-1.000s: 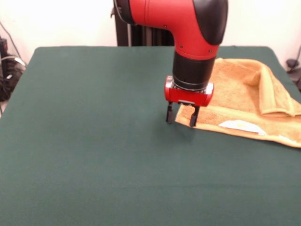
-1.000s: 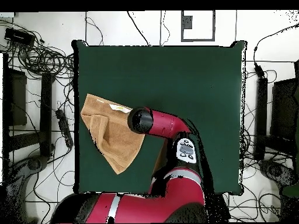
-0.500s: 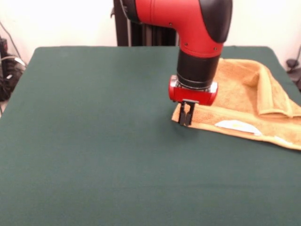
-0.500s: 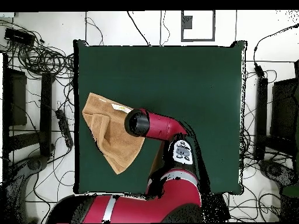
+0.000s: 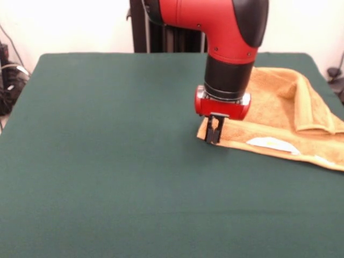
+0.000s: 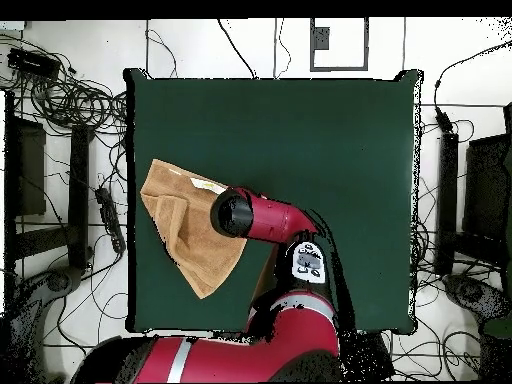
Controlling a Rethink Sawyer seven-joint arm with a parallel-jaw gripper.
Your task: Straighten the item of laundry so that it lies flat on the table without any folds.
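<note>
The orange-tan towel [image 5: 279, 115] lies at the right side of the dark green table [image 5: 107, 161] in the front view, with a fold doubled over along its far right part and a white label [image 5: 271, 143] near its front edge. My gripper [image 5: 213, 134] is shut on the towel's left corner, right at the table surface. In the overhead view the towel [image 6: 185, 235] lies at the table's left edge [image 6: 300, 130], and the arm's wrist [image 6: 235, 212] hides the gripper and that corner.
Cables and equipment lie on the floor around the table in the overhead view [image 6: 70, 100]. The robot's pedestal [image 5: 156, 32] stands behind the table's far edge.
The gripper was open astride the towel's corner a second ago; it has shut on that corner and shifted slightly right.
</note>
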